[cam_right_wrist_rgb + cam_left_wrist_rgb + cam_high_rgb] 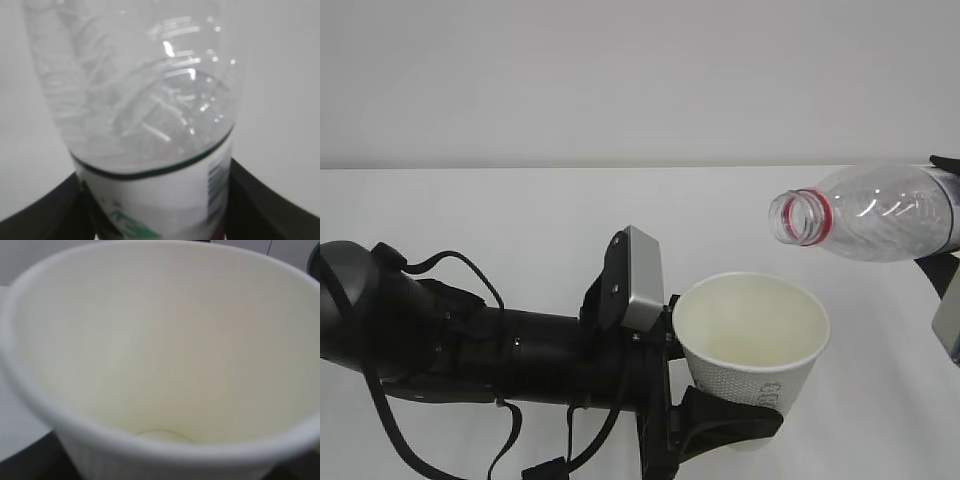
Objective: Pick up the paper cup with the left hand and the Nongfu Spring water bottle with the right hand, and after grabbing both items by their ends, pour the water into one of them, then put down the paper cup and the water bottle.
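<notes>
Paper cup [752, 352] sat clamped upright in my left hand [725, 425]; my right hand [948, 262] gripped the Nongfu Spring water bottle [865, 212], tipped near-level, mouth just above the rim. Cup looked dry; pouring and setting down remained.

Bright, even light, soft shadows; both wrist views blur up close (highlights glint on plastic).

No legible text in any view, paper cup [752, 352] wall bearing a partial dark printed mark, unreadable, water bottle [145, 115] label showing a barcode strip and green graphic fragments, characters not resolvable
</notes>
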Motion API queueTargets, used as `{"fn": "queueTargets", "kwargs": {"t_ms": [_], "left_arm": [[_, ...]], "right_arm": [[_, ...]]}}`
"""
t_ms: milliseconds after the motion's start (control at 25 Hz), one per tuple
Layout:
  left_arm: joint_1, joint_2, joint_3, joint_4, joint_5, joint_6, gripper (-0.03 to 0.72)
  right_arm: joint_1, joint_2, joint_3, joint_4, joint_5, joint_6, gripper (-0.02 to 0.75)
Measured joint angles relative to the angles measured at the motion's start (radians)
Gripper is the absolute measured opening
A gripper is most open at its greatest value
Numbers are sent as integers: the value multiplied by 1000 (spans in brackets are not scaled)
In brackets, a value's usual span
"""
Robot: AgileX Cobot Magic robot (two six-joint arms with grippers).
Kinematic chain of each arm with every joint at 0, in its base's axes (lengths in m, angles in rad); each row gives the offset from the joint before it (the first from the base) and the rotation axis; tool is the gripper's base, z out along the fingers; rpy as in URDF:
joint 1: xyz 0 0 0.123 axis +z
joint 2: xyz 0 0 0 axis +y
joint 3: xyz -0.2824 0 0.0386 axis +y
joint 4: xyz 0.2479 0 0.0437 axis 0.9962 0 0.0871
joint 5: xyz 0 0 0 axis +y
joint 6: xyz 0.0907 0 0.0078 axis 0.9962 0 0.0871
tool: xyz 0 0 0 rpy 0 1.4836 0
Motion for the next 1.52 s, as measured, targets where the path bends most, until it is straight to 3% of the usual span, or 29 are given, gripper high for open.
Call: {"fn": "queueTargets", "kwargs": {"t_ms": [1520], "left_arm": [[0, 0, 0, 43, -3, -40, 538]], "right_arm": [[0, 0, 0, 44, -31, -159, 489]]}}
